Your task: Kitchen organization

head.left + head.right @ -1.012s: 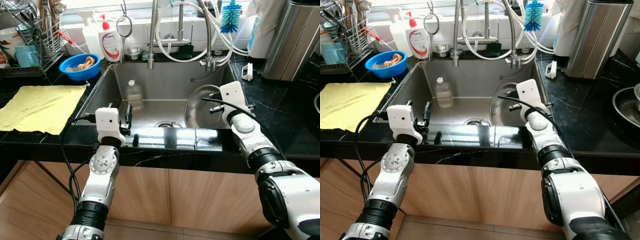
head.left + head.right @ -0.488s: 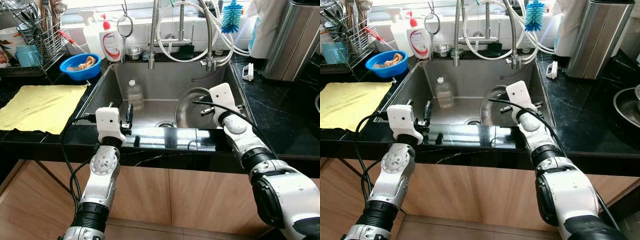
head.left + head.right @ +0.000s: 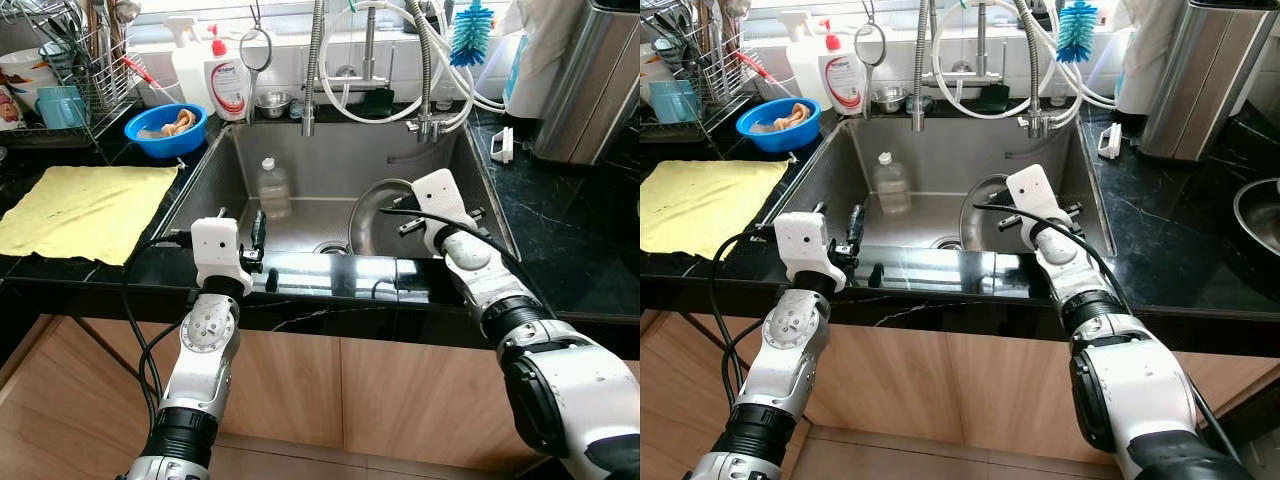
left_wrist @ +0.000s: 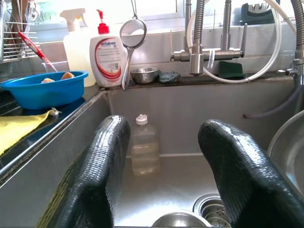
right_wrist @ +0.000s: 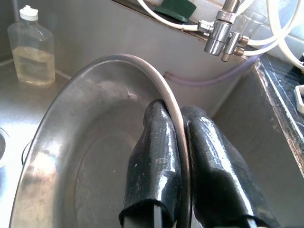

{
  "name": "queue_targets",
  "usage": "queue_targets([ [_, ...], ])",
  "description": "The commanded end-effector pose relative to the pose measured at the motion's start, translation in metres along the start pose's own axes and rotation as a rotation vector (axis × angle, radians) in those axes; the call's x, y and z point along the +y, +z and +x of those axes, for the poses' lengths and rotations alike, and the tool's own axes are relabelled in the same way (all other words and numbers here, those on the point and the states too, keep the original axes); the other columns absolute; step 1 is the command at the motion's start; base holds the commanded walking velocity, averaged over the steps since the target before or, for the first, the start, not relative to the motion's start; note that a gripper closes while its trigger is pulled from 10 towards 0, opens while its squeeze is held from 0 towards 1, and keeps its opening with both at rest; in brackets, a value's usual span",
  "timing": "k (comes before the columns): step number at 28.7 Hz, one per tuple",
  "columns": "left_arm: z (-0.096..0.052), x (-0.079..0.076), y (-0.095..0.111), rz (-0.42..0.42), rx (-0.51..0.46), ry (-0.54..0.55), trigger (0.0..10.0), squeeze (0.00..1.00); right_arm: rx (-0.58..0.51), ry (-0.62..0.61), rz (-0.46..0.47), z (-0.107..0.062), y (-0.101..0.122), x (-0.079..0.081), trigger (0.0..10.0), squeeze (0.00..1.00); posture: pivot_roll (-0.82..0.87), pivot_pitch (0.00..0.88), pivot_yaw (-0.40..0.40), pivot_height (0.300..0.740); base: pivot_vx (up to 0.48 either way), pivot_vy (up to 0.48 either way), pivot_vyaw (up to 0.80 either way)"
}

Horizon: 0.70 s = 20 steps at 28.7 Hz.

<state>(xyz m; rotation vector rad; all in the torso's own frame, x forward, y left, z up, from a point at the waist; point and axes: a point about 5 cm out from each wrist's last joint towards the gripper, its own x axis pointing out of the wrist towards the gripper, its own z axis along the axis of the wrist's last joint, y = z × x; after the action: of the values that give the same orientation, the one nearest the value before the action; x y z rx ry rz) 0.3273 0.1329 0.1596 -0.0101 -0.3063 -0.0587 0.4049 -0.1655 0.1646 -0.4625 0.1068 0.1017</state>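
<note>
A large steel bowl (image 3: 372, 212) stands tilted on its edge in the right half of the sink (image 3: 330, 160). My right gripper (image 5: 176, 113) is shut on the bowl's rim (image 5: 142, 71), one finger inside the bowl and one outside. The right wrist block (image 3: 441, 198) hides those fingers from the head camera. My left gripper (image 4: 164, 130) hangs open over the sink's front left edge with nothing between its fingers (image 3: 258, 228). Beyond it a clear plastic bottle (image 4: 144, 147) with yellowish liquid stands upright against the sink's back wall.
A yellow cloth (image 3: 85, 205) lies on the black counter at the left. Behind it are a blue bowl (image 3: 168, 125), a soap bottle (image 3: 228, 85) and a dish rack (image 3: 70, 60). Faucet hoses (image 3: 365, 70) hang over the sink. A steel bin (image 3: 590, 80) stands at the right.
My right gripper has carried the steel bowl leftward toward the middle of the sink. The left arm has not moved. The camera has shifted slightly.
</note>
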Motion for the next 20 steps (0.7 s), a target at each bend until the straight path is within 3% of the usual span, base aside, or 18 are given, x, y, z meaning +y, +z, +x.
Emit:
queue_targets([
  [1, -0.0014, 0.0016, 0.0026, 0.007, -0.009, 0.001, 10.0, 0.0, -0.011, 0.02, -0.005, 0.0013, 0.0046, 0.0043, 10.0, 0.0, -0.09, 0.0, 0.047, 0.74, 0.0, 0.0, 0.0],
  [7, -0.0027, 0.0006, 0.0017, 0.007, -0.006, -0.006, 10.0, 0.0, -0.001, 0.027, -0.019, 0.0011, 0.0029, 0.0056, 10.0, 0.0, -0.09, 0.0, 0.049, 0.74, 0.0, 0.0, 0.0],
  [8, -0.0028, 0.0005, 0.0018, 0.008, -0.006, -0.007, 10.0, 0.0, 0.008, 0.031, -0.021, 0.0008, 0.001, 0.0066, 10.0, 0.18, -0.08, 0.0, 0.048, 0.74, 0.0, 0.0, 0.0],
  [12, -0.0029, 0.0004, 0.0018, 0.008, -0.006, -0.007, 10.0, 0.0, 0.011, 0.033, -0.02, 0.0006, 0.0002, 0.0069, 10.0, 0.18, -0.08, 0.0, 0.048, 0.74, 0.0, 0.0, 0.0],
  [13, -0.0029, 0.0004, 0.0018, 0.008, -0.006, -0.007, 10.0, 0.0, 0.011, 0.033, -0.02, 0.0006, 0.0002, 0.0069, 10.0, 0.35, -0.08, 0.0, 0.048, 0.74, 0.0, 0.0, 0.0],
  [14, -0.003, 0.0007, 0.002, 0.01, -0.007, -0.008, 10.0, 0.0, 0.014, 0.034, -0.021, 0.0005, -0.0006, 0.0082, 10.0, 1.0, -0.08, 0.0, 0.049, 0.74, 0.0, 0.0, 0.0],
  [20, -0.003, 0.0002, 0.0023, 0.012, -0.007, -0.015, 10.0, 0.0, 0.017, 0.037, -0.003, 0.0001, -0.0022, 0.012, 10.0, 1.0, -0.08, 0.0, 0.051, 0.74, 0.0, 0.0, 0.0],
])
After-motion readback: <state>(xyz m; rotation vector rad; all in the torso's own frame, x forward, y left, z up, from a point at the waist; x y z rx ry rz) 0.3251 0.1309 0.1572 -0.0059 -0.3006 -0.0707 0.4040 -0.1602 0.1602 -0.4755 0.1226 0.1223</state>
